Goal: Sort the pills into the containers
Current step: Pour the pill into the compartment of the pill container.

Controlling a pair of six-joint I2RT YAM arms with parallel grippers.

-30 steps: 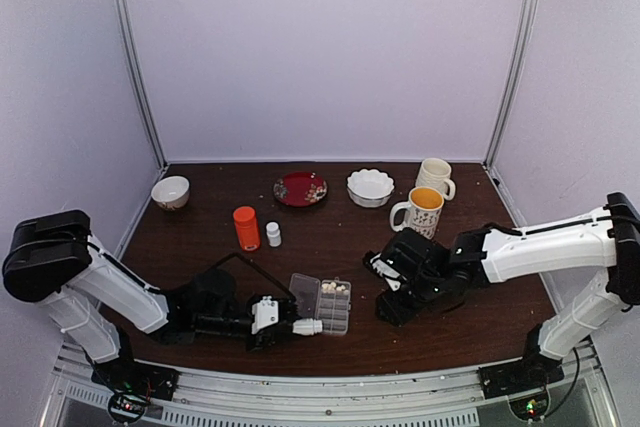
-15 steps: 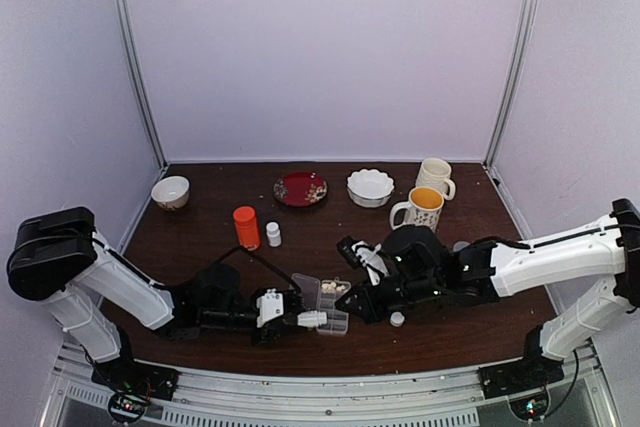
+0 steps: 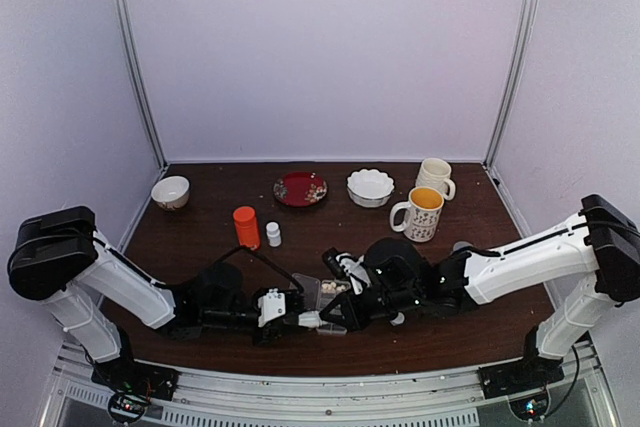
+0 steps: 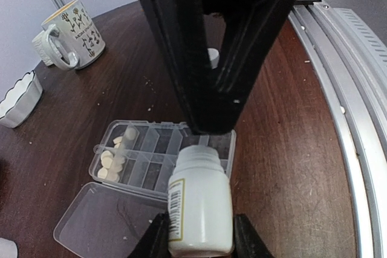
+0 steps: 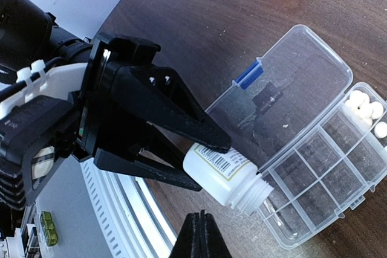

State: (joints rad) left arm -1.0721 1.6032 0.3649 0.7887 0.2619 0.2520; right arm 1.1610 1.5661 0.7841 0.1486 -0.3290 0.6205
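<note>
Biggest first: the dark wood counter (image 3: 501, 316) carries it all. Near its front edge sits the clear pill box (image 4: 151, 149), with its lid (image 4: 103, 222) lying open flat beside it. I read that box as thin, light, slick plastic. A sideways nudge would likely send it skating, so any contact should press down on a wall.

Next, the white bottle (image 4: 199, 209), cap off and tilted. My left gripper (image 5: 199, 158) is clamped across its labelled body, and the mouth is right at the box's corner. It looks rigid, smooth and probably close to weightless. The mid-body hold seems right to me, since it keeps the mouth clear.

My right gripper (image 5: 200, 225) is clenched on nothing, just beside that mouth.

Smallest are the pills (image 4: 110, 162), heaped in cells at the end away from the bottle. They look tiny, hard and prone to rolling. I reckon tipping beats pinching, and any pinch should go across the flat faces.
</note>
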